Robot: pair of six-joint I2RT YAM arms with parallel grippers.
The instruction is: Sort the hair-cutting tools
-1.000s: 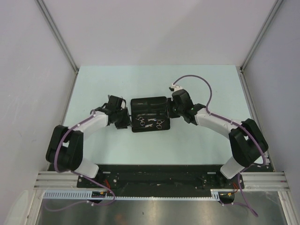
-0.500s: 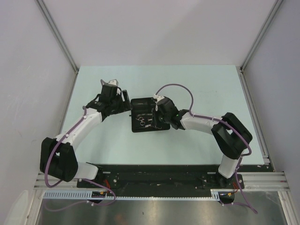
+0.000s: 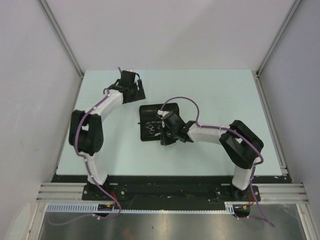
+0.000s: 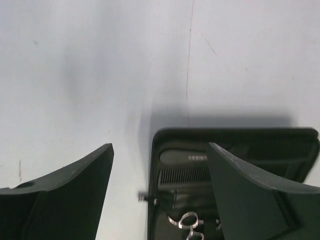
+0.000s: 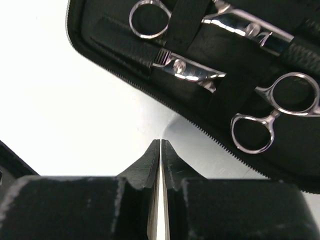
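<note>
An open black fabric case [image 3: 169, 110] lies mid-table. Two silver scissors [image 3: 151, 130] sit strapped inside it; the right wrist view shows one scissors with ring handles [image 5: 274, 114] and another [image 5: 150, 19], beside a narrow black comb [image 5: 125, 42]. The left wrist view shows a black handled comb [image 4: 184, 157], comb teeth [image 4: 182, 175] and a scissors ring [image 4: 187, 220] in the case [image 4: 156, 200]. My left gripper [image 3: 136, 91] [image 4: 160, 147] is open and empty, behind and left of the case. My right gripper [image 3: 164, 137] [image 5: 160, 144] is shut on nothing, its tips just outside the case's zipper edge [image 5: 200, 129].
The pale table [image 3: 220, 90] is walled by grey panels left, right and behind. The right arm's purple cable [image 3: 185, 100] arcs over the case's right end. The black mounting rail [image 3: 165, 185] runs along the near edge.
My left arm has swung away from the case's left side toward the far left of the table. My right gripper has moved left along the case to its near edge. The case has not turned.
</note>
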